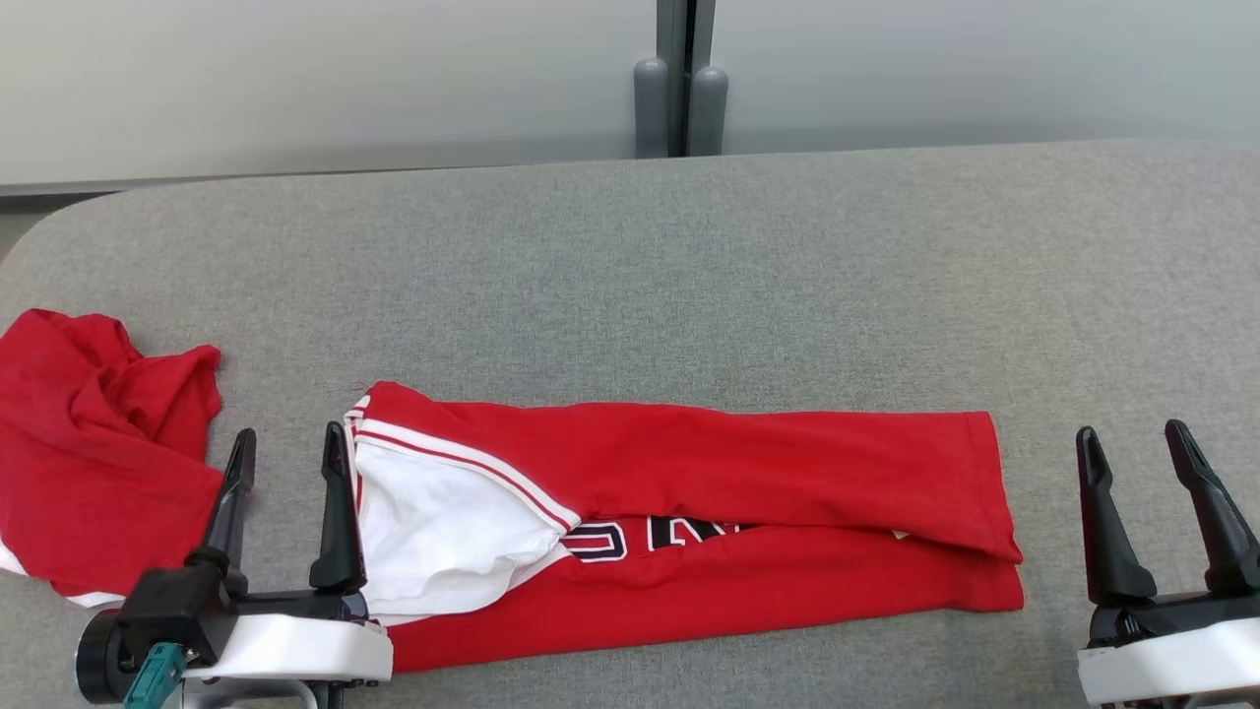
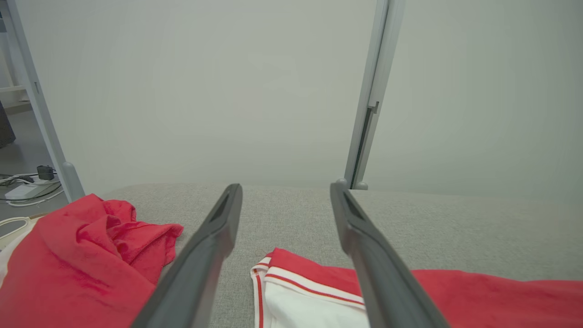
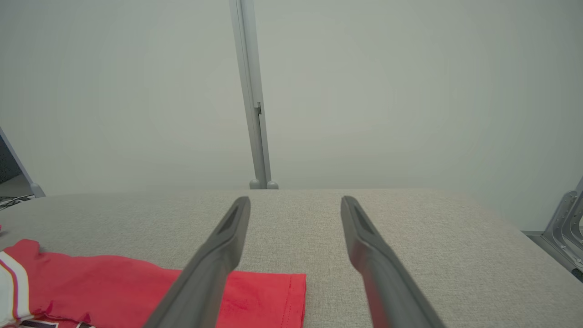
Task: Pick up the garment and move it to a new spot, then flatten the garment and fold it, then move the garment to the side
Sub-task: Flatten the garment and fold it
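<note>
Grey woven cloth across the whole table (image 1: 689, 246), far edge straight against a pale wall (image 1: 295, 79), far left corner rounded off; broad bare stretch from the far edge down to mid-table, bare also on the right side. Red garment (image 1: 748, 473) next in size: folded lengthwise into a long flat band, parallel to the near edge, lying between the two grippers; upper layer doubled over the lower, black-and-white lettering half hidden under the fold; white panel with red-and-white striped trim at its left end, straight hem at its right end. Crumpled red cloth (image 1: 89, 443) at the table's left end, bunched, cut off by the picture's left edge, parted from the folded garment by a strip of bare grey. Left gripper (image 1: 290, 431) standing in that strip, fingers spread wide, nothing between them, left finger just beside the crumpled cloth, right finger along the garment's white end; touching or not, cannot tell. Right gripper (image 1: 1130, 428) at the near right, fingers likewise wide apart and empty, clear of the hem with bare table between. Twin grey post feet (image 1: 679, 98) at the middle of the far edge.
</note>
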